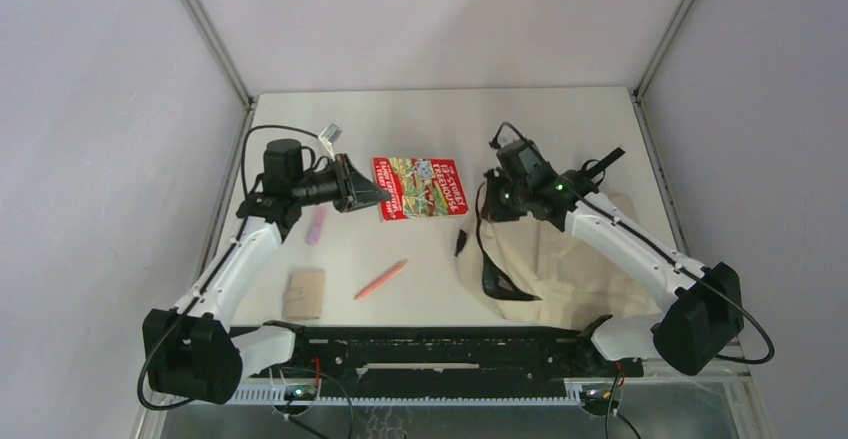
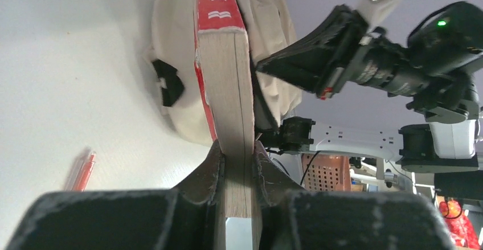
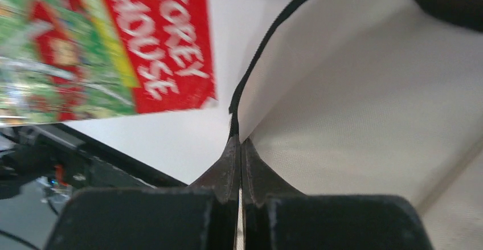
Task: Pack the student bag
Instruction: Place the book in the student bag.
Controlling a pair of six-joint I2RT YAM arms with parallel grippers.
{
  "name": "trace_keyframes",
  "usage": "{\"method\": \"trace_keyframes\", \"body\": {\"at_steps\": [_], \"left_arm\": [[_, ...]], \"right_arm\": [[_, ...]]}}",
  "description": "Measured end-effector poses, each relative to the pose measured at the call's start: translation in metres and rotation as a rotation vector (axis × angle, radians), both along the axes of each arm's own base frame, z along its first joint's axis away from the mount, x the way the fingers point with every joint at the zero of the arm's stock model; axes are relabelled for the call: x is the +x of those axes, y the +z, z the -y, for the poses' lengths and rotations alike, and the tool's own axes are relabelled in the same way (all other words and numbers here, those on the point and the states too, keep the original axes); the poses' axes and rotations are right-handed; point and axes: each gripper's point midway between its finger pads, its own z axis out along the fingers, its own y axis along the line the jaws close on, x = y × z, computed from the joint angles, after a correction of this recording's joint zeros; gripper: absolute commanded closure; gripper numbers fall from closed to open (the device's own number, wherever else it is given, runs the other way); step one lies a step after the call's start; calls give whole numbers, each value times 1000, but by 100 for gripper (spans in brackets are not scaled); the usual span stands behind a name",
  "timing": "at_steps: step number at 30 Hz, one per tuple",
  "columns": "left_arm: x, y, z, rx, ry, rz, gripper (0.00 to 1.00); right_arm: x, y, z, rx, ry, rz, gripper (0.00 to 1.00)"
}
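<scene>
Arms both stretched inward: left gripper (image 2: 236,147) clamped on book (image 1: 420,187) edge, right gripper (image 3: 240,143) pinched tight on student bag (image 1: 575,269) zipper rim.

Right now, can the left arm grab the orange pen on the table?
Probably not yet: the left arm's fingers are shut on the red book. The orange pen lies bare on the table, nothing over it.

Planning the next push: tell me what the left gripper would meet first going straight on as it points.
The left gripper holds the book in its jaws; pushed straight on, the book's far edge would likely meet the student bag, near the right gripper pinching its rim.
</scene>
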Motion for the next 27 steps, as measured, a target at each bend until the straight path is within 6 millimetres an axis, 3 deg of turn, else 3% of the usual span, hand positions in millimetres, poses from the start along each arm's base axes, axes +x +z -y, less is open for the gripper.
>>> {"method": "trace_keyframes", "body": {"at_steps": [4,8,13,16,21,27], "left_arm": [[4,8,-7,-7,12,-10,100],[-6,21,-3,-33,-33,19,100],[-28,27,9,-54,-120,14,100],[-36,26,13,-58,-148,-11,100],[-44,26,19,-67,-176,-36,100],[-48,20,40,-101,-254,-113,100]], "right_arm": [[23,43,-14,118,4,95,100],[26,73,5,194,-37,160,100],[6,97,49,264,-124,257,100],[-9,112,62,317,-136,316,100],[-28,131,59,395,-76,357,100],[-39,134,50,443,-6,336,100]]}}
